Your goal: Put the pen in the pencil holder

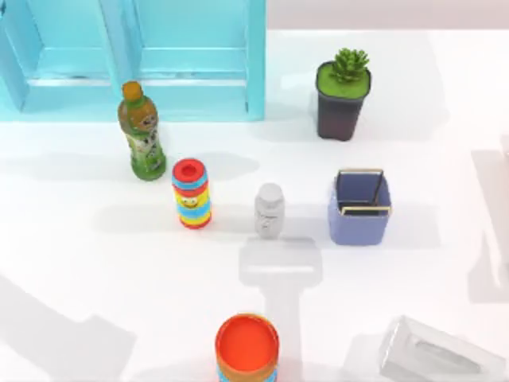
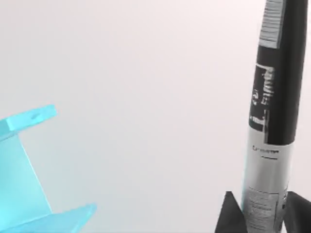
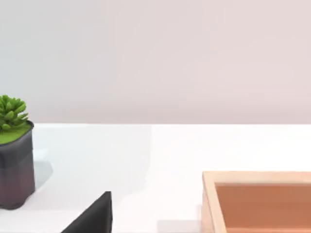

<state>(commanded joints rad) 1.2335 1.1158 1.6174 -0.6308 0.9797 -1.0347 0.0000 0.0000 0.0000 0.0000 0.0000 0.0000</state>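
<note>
The pen [image 2: 272,121] is held upright in the left claw [image 2: 262,216], which is clenched on it: two dark fingers [image 2: 231,213] are pressed against either side of the silver-grey lower barrel. The black upper part, printed with white markings, rises above them. The pen is lifted off the tabletop and is seen against a plain pale wall, with a corner of the cyan shelf unit [image 2: 24,170] off to one side.

From above, the pencil holder [image 1: 359,211] is seen standing upright and open-topped on the white tabletop [image 1: 95,263], right of centre, with thin gold bars along two of its rim edges. A small pale grey-white item [image 1: 270,208] is seen just left of it, apart from it; this is a capped bottle, not the pen. Further left a rainbow-striped can [image 1: 191,193] with a red top is found, and beyond it a green drink bottle [image 1: 142,131] with an orange cap. The cyan shelf unit runs along the back left. Behind the holder, well apart, a dark square pot [image 1: 342,103] with a green succulent is placed. At the front edge an orange-topped striped can [image 1: 247,348] is set, and a pale grey box [image 1: 437,354] lies at the front right.

A dark part of the right claw [image 3: 92,218] is seen near the pot and a tan open box [image 3: 257,201]; whether it is clenched or released cannot be told.
</note>
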